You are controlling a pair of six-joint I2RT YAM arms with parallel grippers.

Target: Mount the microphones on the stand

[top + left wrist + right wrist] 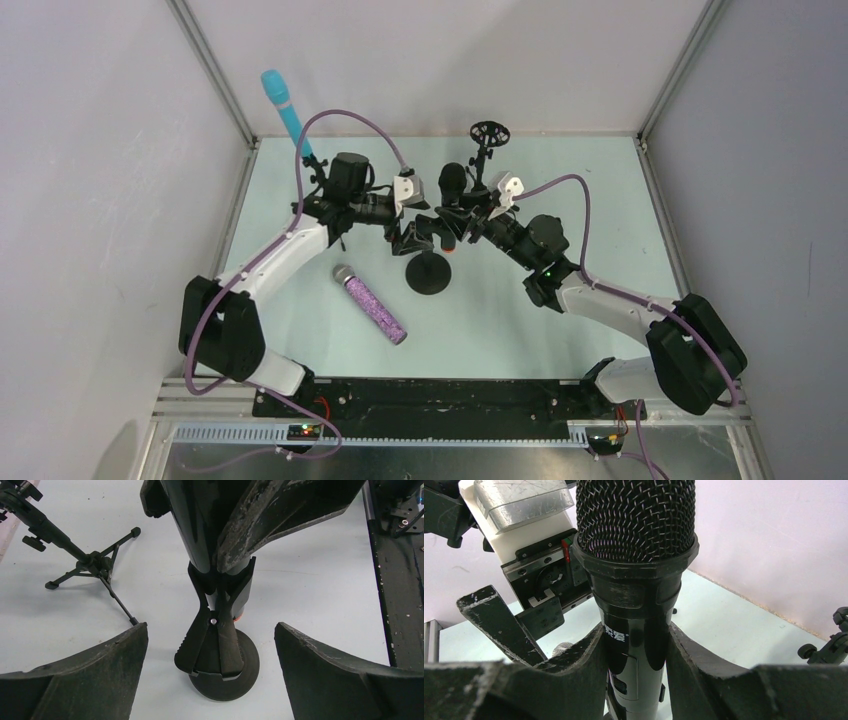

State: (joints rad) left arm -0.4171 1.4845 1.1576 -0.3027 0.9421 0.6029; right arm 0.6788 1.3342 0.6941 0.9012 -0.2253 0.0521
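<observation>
The black microphone (636, 525) stands upright, and my right gripper (636, 630) is shut on its body below the mesh head. Its orange end (239, 616) sits in the black spring clip (212, 640) of the stand with the round base (428, 272). My left gripper (211, 626) is open, its fingers wide apart on either side of the clip and touching nothing. The purple glitter microphone (372, 305) lies flat on the table in front of the left arm. The turquoise microphone (285, 105) stands tilted on a tripod stand (92, 562) at the back left.
Another stand with a round black holder (490, 133) rises at the back centre. White walls enclose the pale table on three sides. The black mounting rail (430, 395) runs along the near edge.
</observation>
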